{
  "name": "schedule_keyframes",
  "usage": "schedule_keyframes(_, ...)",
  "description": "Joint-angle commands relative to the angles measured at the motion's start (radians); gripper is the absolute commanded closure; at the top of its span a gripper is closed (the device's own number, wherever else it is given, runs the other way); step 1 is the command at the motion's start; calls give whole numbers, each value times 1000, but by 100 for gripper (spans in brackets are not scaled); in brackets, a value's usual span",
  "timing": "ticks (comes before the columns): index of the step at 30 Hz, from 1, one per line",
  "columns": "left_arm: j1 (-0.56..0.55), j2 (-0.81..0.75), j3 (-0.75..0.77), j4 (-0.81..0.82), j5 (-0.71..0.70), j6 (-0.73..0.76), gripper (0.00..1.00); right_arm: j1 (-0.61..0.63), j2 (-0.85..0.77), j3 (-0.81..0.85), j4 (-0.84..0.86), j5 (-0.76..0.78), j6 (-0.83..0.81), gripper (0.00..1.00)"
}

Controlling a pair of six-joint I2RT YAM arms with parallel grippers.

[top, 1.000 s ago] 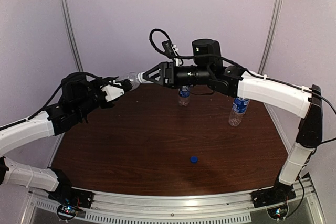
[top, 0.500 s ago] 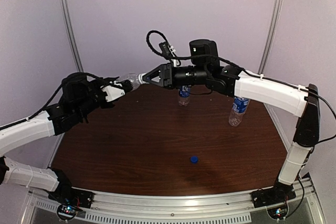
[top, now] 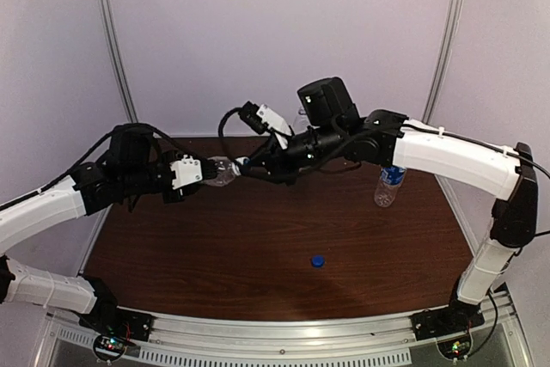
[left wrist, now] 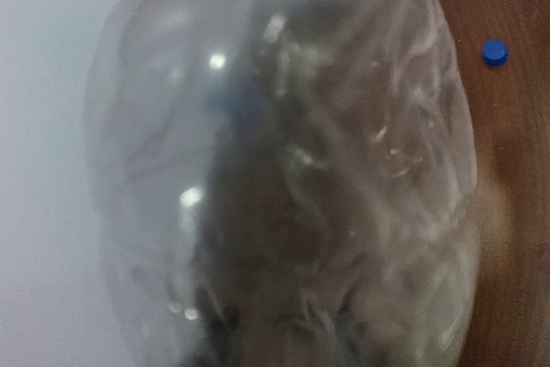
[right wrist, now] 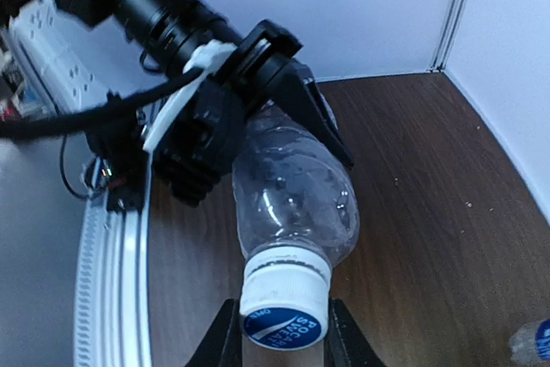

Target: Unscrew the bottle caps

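Though crinkled, clear bottle (right wrist: 296,191), round white cap (right wrist: 284,302).

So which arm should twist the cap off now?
Right, probably. The right end effector pinches the white-and-blue cap, while the left end effector grips the clear bottle by its body, steadying it.

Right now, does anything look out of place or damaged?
A dark blue cap lies loose on the table, far from the standing bottle. The clear bottle is held sideways in the air, its white cap on.
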Motion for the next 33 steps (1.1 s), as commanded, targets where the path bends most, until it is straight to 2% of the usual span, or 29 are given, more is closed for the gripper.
schedule_keyframes(1,-22,-1,44,-268,307,2,77,115,-116,-102,-96,204,-703,100)
schedule_keyframes(4,-22,3,59,-347,363,21,77,155,-170,-181,-48,289,-930,100)
schedule_keyframes(7,-22,3,56,-379,383,20,77,185,-211,-260,45,372,-1078,100)
schedule_keyframes(10,-22,0,53,-376,389,8,77,213,-224,-294,109,454,-1160,100)
schedule_keyframes(14,-22,1,58,-341,380,-26,77,234,-219,-304,150,479,-1179,100)
schedule_keyframes(16,-22,0,58,-332,378,-27,77,238,-219,-319,187,500,-1158,75)
schedule_keyframes(17,-22,0,58,-328,376,-27,77,240,-217,-321,197,503,-1146,69)
schedule_keyframes(18,-22,-1,58,-323,372,-31,77,239,-216,-321,203,504,-1128,56)
schedule_keyframes(19,-22,-3,56,-316,367,-38,78,240,-214,-319,213,505,-1097,35)
schedule_keyframes(20,-22,-5,54,-307,357,-45,78,239,-214,-317,229,508,-1057,8)
schedule_keyframes(21,-22,-7,50,-296,345,-56,78,240,-216,-319,253,515,-1012,1)
schedule_keyframes(24,-22,-21,29,-221,261,-106,78,221,-243,-322,325,503,-804,0)
schedule_keyframes(25,-22,-25,15,-175,211,-129,78,201,-255,-316,328,450,-709,0)
schedule_keyframes(28,-22,-42,-22,19,19,-173,77,94,-270,-282,347,175,-325,0)
schedule_keyframes(30,-22,-45,-43,179,-133,-146,77,16,-249,-267,428,29,-48,0)
schedule_keyframes(32,-22,-43,-65,308,-238,-88,77,-35,-206,-239,469,0,225,2)
schedule_keyframes(33,-21,-41,-76,364,-277,-56,78,-54,-181,-215,458,17,339,6)
